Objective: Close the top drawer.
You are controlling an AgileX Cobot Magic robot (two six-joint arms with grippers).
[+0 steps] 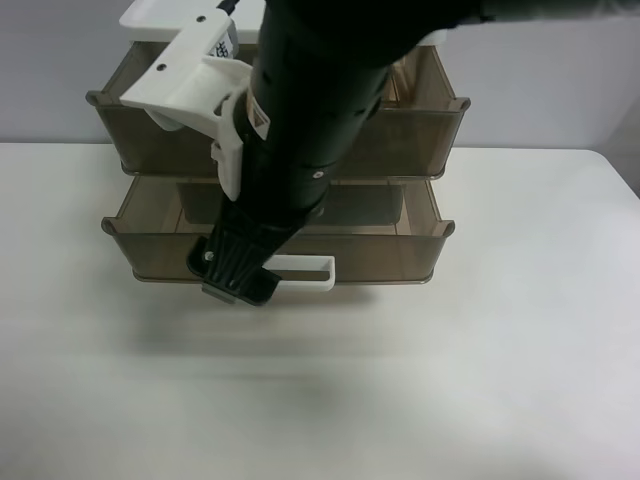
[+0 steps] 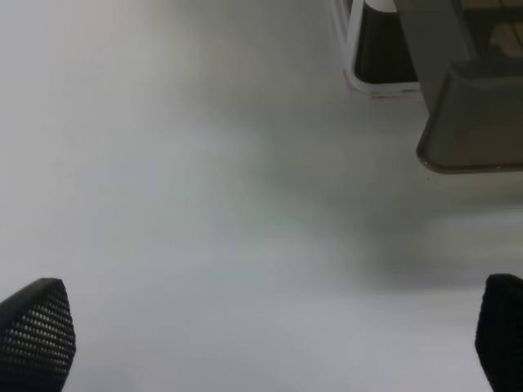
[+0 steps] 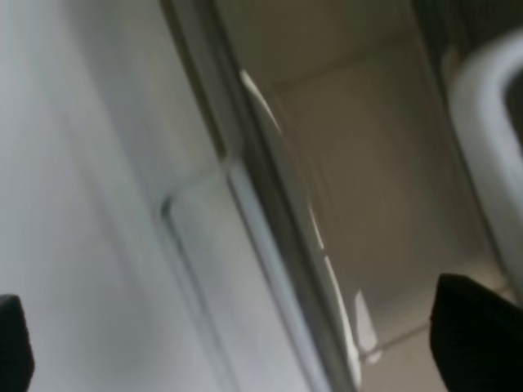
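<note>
The white surface (image 1: 450,380) carries a stacked drawer unit, and both of its smoky-brown drawers stand pulled out. The top drawer (image 1: 420,120) sits higher than the right gripper (image 1: 233,272) and beyond it, its front wall well forward of the unit. Nothing of the closing shows as done, so I judge that the whole push is left. The lower drawer (image 1: 380,250) lies directly under that gripper, whose tip is above its front wall. The black arm (image 1: 310,100) reaches down across both drawers and hides the top drawer's handle. I take it for the right arm, since only the right wrist view looks close onto smoky plastic. The right gripper (image 3: 243,347) is spread wide with nothing grasped; that blurred view does not show which drawer lies under it. The left gripper (image 2: 270,339) is also spread wide and empty, over bare surface, with a drawer corner (image 2: 470,122) well ahead of it. The lower drawer's clean white handle (image 1: 305,272) sits well below the right gripper, not touching it.
</note>
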